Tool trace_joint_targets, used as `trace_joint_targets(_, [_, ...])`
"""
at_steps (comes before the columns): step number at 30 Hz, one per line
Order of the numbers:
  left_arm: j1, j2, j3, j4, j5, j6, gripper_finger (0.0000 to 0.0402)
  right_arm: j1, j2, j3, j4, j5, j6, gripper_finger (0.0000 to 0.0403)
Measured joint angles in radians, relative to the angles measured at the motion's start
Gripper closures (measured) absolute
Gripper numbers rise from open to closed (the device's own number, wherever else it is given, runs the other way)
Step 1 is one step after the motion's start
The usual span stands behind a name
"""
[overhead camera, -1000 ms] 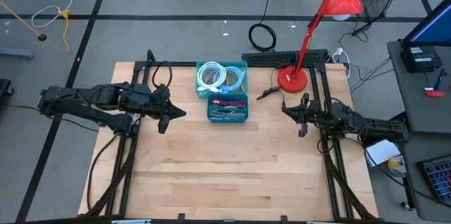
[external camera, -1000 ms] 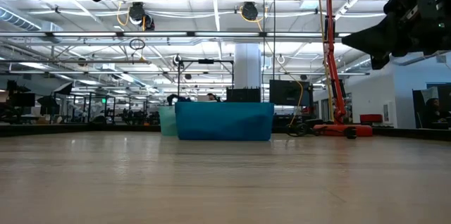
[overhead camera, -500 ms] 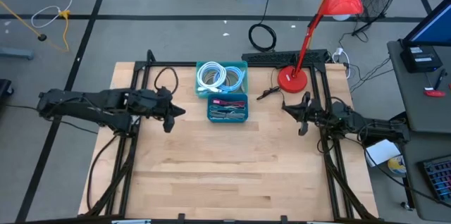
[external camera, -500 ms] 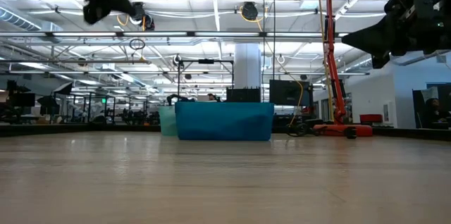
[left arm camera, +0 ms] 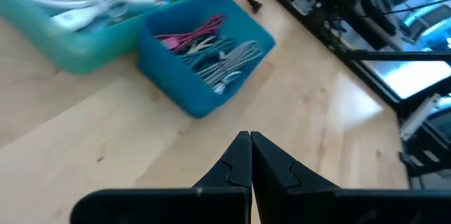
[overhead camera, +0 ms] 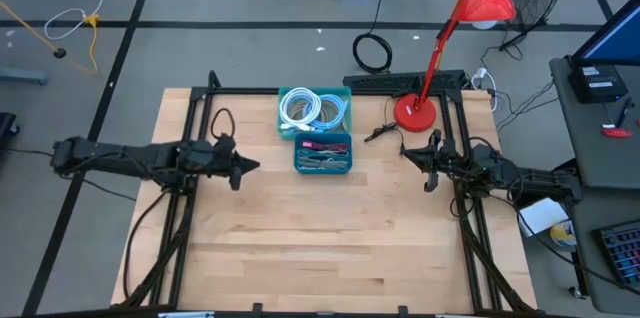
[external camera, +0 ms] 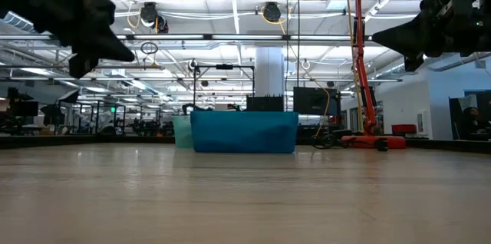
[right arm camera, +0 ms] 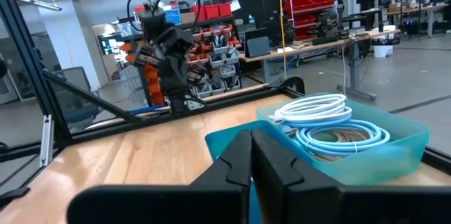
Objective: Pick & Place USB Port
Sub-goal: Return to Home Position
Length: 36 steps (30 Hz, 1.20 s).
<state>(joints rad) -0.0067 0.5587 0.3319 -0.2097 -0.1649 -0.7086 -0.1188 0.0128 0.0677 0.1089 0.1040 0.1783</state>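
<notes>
Though near the green bin (overhead camera: 314,110), red lamp base (overhead camera: 413,112) apart from it.

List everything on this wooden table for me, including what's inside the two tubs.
Table: one, pale wood, under both arms.
Green bin: one, teal green, far middle of the table.
White cable: one coil, white, in the green bin.
Light blue cable: one coil, light blue, in the green bin beside the white one.
Blue bin: one, blue, right against the green bin's near side.
Pink cable: one, pink, in the blue bin.
Grey cables: a bundle, grey-white, in the blue bin.
Red lamp: one, red, far right of the table.
Black lead: one, black, on the table by the lamp's base.
Left gripper: one, dark, shut and empty, over the table's left side.
Right gripper: one, dark, shut and empty, over the right side.
</notes>
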Motion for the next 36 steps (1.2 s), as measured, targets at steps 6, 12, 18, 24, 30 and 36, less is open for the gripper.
trace_joint_targets(6, [0.000, -0.104, -0.060, -0.038, -0.114, -0.025, 0.0401, 0.001, 0.000, 0.000, 0.000, 0.000, 0.000, 0.0403])
trace_joint_targets(12, [0.000, -0.229, -0.112, -0.052, -0.144, -0.046, 0.0401, 0.001, 0.000, 0.000, 0.000, 0.000, 0.000, 0.0403])
trace_joint_targets(18, [0.000, -0.353, -0.173, -0.057, -0.144, -0.062, 0.0401, 0.001, 0.000, 0.000, -0.001, 0.000, 0.000, 0.0403])
trace_joint_targets(24, [0.000, -0.481, -0.231, -0.057, -0.143, -0.064, 0.0401, 0.001, 0.000, 0.000, -0.001, -0.001, 0.000, 0.0403])
trace_joint_targets(30, [0.000, -0.529, -0.232, -0.057, -0.107, 0.086, 0.0401, 0.001, 0.001, 0.000, -0.001, -0.001, 0.000, 0.0403])
trace_joint_targets(36, [0.000, -0.508, -0.232, -0.055, -0.111, 0.327, 0.0396, 0.001, 0.001, 0.000, -0.005, -0.001, 0.000, 0.0403])
